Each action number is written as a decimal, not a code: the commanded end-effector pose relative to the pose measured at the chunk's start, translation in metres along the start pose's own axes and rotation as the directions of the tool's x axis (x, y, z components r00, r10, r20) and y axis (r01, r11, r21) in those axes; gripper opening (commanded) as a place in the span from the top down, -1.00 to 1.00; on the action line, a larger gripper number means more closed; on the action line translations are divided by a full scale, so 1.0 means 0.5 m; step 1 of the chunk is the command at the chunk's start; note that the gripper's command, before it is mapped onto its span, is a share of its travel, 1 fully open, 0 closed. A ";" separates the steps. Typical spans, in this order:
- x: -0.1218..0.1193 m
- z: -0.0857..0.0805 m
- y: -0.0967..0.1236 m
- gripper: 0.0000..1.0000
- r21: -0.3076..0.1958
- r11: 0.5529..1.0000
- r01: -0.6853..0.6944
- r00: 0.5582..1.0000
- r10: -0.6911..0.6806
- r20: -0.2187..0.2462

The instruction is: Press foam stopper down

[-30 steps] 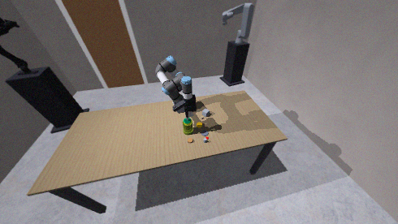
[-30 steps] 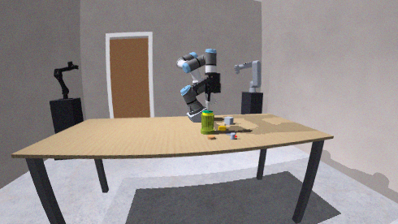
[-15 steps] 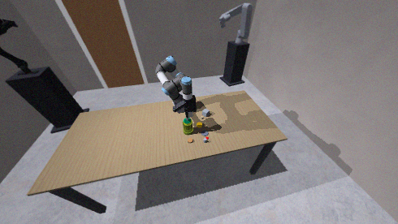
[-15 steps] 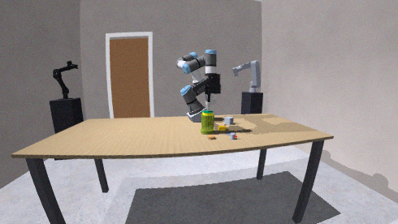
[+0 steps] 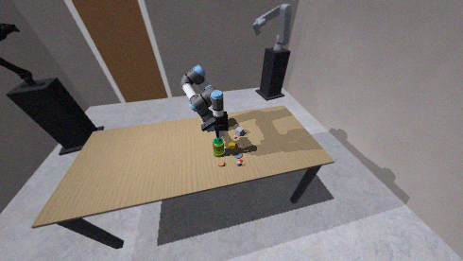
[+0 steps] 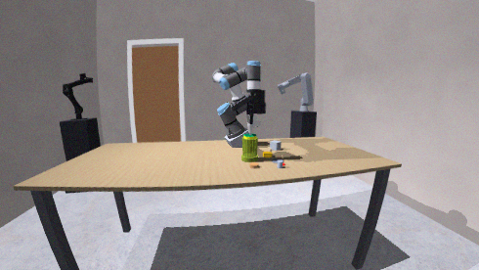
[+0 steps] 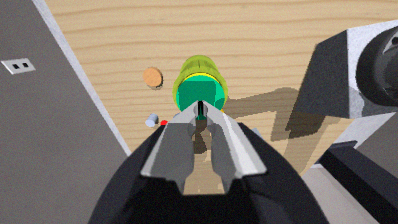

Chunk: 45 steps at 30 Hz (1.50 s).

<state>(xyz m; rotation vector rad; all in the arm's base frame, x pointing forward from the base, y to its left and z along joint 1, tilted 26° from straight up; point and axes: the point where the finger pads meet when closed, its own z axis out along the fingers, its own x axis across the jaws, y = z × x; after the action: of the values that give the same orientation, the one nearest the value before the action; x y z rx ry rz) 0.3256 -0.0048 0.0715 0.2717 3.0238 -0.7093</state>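
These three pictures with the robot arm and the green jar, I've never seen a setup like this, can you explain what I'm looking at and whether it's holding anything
The machine is a single jointed robot arm fixed on a wooden table. At its end is a gripper, a two-fingered claw. Its fingers are shut and hold nothing.

One picture looks down on the room from high up, one looks across from the side, and the third comes from a camera on the arm's wrist, staring past the fingers.

Directly below the gripper stands an upright green jar plugged with a teal foam stopper. The closed fingertips are right over that stopper, positioned to push it down. Whether they touch it yet is hard to tell.

Around the jar lie small items: a grey block, a yellow block, an orange disc and a tiny red and grey piece.
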 end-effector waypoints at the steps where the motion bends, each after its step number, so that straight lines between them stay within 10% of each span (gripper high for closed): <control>1: -0.001 0.004 0.000 1.00 -0.001 1.000 -0.001 1.000 0.001 0.002; 45: -0.001 0.034 0.000 1.00 -0.001 1.000 -0.001 1.000 0.001 0.002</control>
<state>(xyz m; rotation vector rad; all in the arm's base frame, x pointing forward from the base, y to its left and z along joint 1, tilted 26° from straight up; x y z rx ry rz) 0.3255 -0.0124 0.0561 0.2715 3.0232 -0.7087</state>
